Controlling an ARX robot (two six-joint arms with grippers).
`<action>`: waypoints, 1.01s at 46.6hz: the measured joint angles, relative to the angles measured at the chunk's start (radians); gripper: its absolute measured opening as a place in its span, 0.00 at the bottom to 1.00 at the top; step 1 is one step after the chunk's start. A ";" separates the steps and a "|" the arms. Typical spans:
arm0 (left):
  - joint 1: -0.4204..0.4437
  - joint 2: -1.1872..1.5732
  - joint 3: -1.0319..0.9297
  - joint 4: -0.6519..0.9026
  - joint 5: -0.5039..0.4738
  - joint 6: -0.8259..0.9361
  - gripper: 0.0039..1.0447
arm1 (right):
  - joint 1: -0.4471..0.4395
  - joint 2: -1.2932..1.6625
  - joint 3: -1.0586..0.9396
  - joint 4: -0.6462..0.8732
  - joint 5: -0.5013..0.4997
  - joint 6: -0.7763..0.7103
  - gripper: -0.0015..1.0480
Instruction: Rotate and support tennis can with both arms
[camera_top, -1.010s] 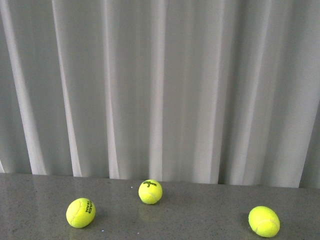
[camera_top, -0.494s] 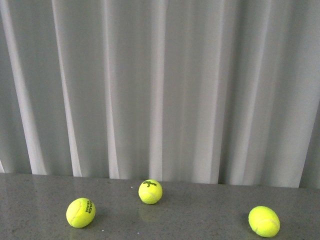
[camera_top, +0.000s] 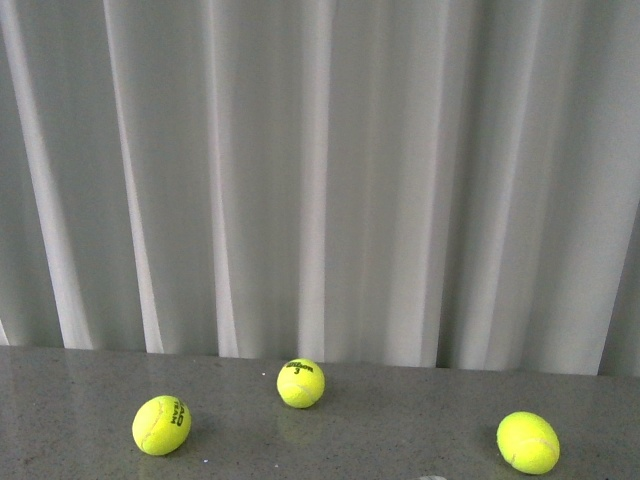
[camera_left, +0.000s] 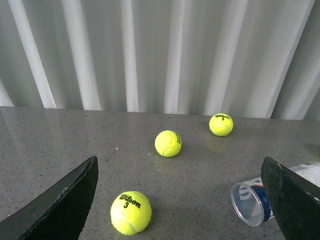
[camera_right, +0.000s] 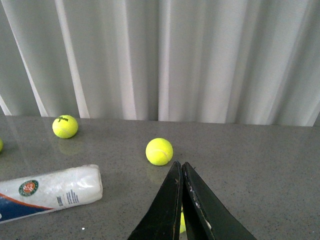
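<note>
Nearest, the left gripper (camera_left: 179, 161) stands wide open, its two black fingers (camera_left: 65, 200) far apart over the grey table (camera_left: 60, 140) and holding nothing. The right gripper (camera_right: 181, 165) has its fingers pressed flat together with nothing between them. Just beyond, the tennis can (camera_left: 252, 202) lies on its side on the table, touched by neither gripper, its silver-rimmed mouth facing the left wrist camera. Farther out, the front view shows three yellow balls well apart: the left ball (camera_top: 161, 425), the right ball (camera_top: 528, 442) and, farthest, the middle ball (camera_top: 300, 383). A white curtain (camera_top: 320, 170) hangs behind the table's far edge.
</note>
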 joint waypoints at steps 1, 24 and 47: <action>0.000 0.000 0.000 0.000 0.000 0.000 0.94 | 0.000 0.000 0.000 0.000 0.000 0.000 0.07; 0.000 0.000 0.000 0.000 0.000 0.000 0.94 | 0.000 -0.001 0.000 -0.001 0.000 0.000 0.84; 0.000 0.000 0.000 0.000 0.000 0.000 0.94 | 0.000 -0.001 0.000 -0.001 0.000 0.001 0.93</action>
